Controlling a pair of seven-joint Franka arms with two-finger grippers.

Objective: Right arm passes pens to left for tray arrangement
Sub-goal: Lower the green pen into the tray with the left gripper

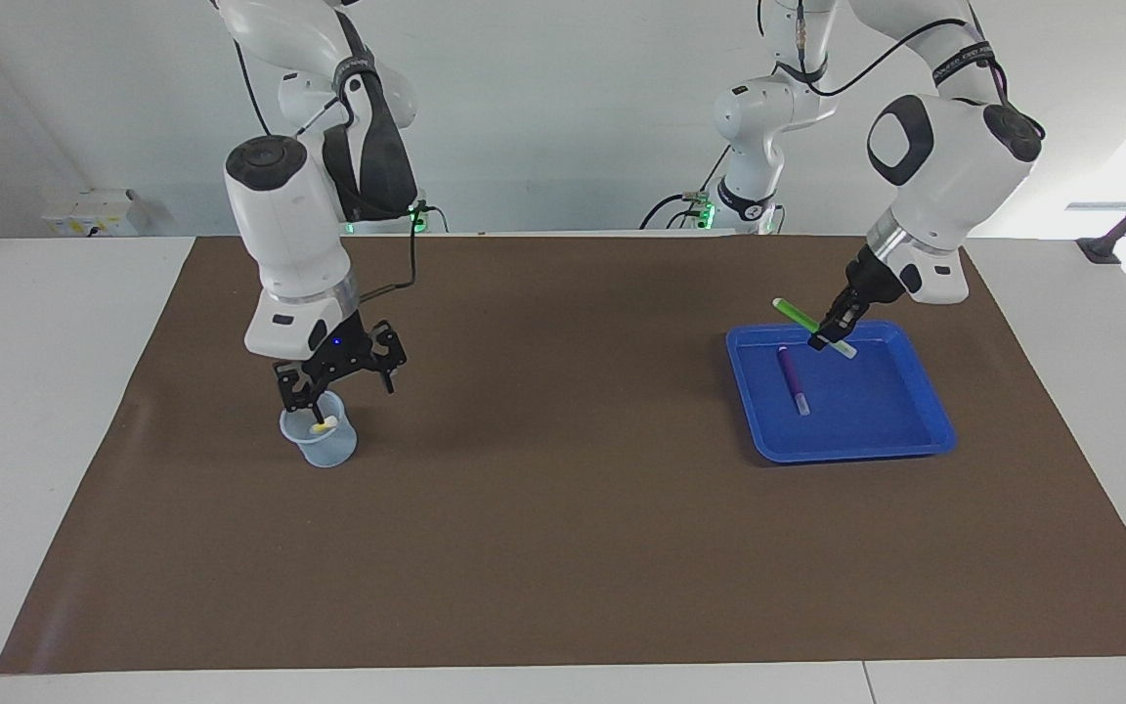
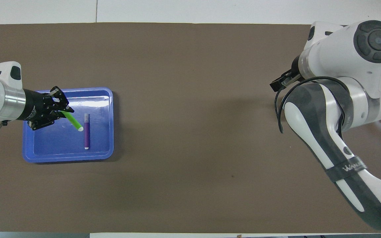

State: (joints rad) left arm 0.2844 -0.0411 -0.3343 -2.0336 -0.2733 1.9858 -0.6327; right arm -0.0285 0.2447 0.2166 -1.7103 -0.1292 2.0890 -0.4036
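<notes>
The left gripper is seen clamped on the green pen, its fingertips pressed together around the shaft near the pale end. The pen is held tilted in the air over the blue tray; it does not rest on the tray floor. In the overhead view the same gripper is shown above the tray, with the green pen slanting out from the fingers and ending just beside the purple pen, without a contact that can be confirmed.

The purple pen is laid flat inside the tray, toward the side that faces the middle of the table.

The right gripper is held high and to one side of the translucent cup, which stands on the brown mat toward the right arm's end of the table. Its jaws are spread wide, both fingers well above the cup's rim, and nothing is gripped between them. The yellow pen is seen leaning inside the cup, its tip below the fingers; whether it is touched cannot be told. In the overhead view the cup is covered by the right arm, and only a dark part of the gripper is shown.
</notes>
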